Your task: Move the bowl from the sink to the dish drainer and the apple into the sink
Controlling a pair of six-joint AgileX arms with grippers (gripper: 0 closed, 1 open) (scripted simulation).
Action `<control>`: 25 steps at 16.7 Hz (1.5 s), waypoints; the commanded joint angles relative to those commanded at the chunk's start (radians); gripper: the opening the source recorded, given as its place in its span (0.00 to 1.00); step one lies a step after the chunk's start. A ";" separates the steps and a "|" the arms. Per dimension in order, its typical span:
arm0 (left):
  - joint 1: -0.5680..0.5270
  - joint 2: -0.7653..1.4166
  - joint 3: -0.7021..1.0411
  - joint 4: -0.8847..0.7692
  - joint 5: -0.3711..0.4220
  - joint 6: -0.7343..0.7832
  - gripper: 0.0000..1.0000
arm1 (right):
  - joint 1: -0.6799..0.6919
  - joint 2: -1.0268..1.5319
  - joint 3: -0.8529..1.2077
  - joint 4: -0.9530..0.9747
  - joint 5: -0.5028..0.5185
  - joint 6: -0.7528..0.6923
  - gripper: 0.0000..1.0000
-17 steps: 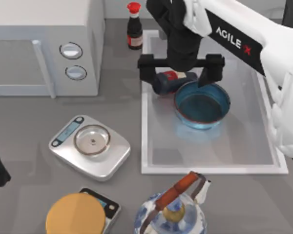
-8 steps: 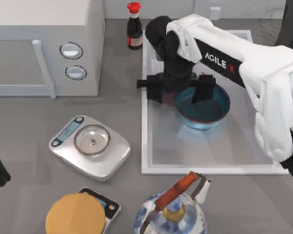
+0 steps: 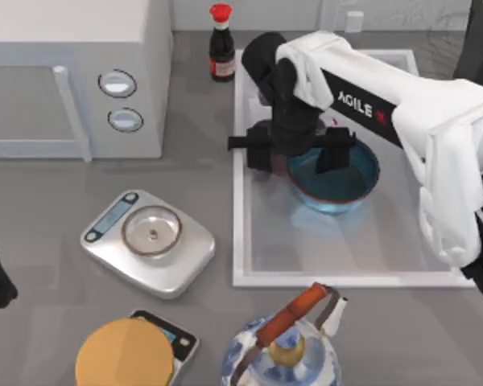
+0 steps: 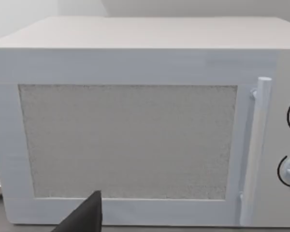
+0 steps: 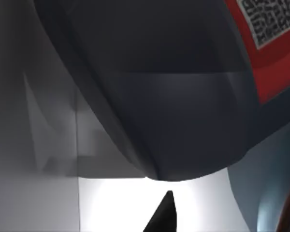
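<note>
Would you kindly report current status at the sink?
Right end effector open, low over the glossy blue bowl's left rim in the white sink. Dark red-labelled bottle lying beside bowl, under it. Left arm parked facing the white microwave.

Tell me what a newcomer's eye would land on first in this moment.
The big white right arm reaching across the sink, its right gripper spread wide and low at the near-left rim of the blue bowl. Then the white microwave-like box at the table's far left, with a steel scale in front.
</note>
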 joint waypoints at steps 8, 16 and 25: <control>0.000 0.000 0.000 0.000 0.000 0.000 1.00 | 0.000 0.000 0.000 0.000 0.000 0.000 0.17; 0.000 0.000 0.000 0.000 0.000 0.000 1.00 | 0.000 0.000 0.000 0.000 0.000 0.000 0.00; 0.000 0.000 0.000 0.000 0.000 0.000 1.00 | 0.073 -0.159 -0.096 -0.078 0.012 0.067 0.00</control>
